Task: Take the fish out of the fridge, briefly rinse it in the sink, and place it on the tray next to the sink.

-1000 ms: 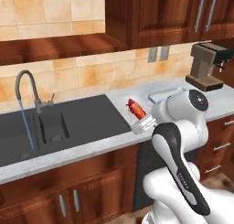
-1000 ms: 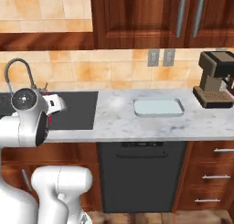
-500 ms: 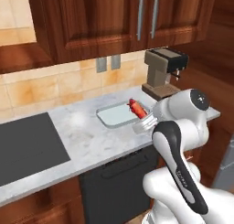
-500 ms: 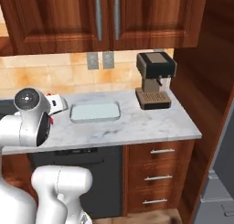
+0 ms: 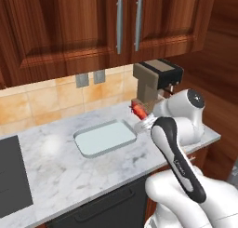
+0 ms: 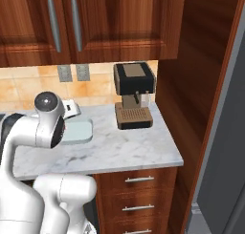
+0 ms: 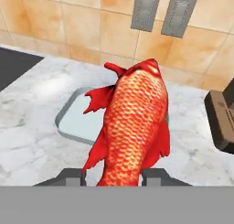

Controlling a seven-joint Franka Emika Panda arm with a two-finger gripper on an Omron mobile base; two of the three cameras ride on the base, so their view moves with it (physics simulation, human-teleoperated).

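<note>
Left base: fish (image 5: 138, 109) aloft beside tray (image 5: 106, 137), coffee machine (image 5: 155, 81) just behind; right base: tray (image 6: 76, 131) left of coffee machine (image 6: 134, 101), arm partly covering it; hand: gripper (image 7: 112, 176) clamped on fish (image 7: 133, 122), long axis pointing away, over tray (image 7: 75, 120).

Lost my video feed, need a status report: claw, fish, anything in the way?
Claw shut on fish, held above counter. Tray just ahead, bare. Coffee machine stands right of tray, apart.
</note>
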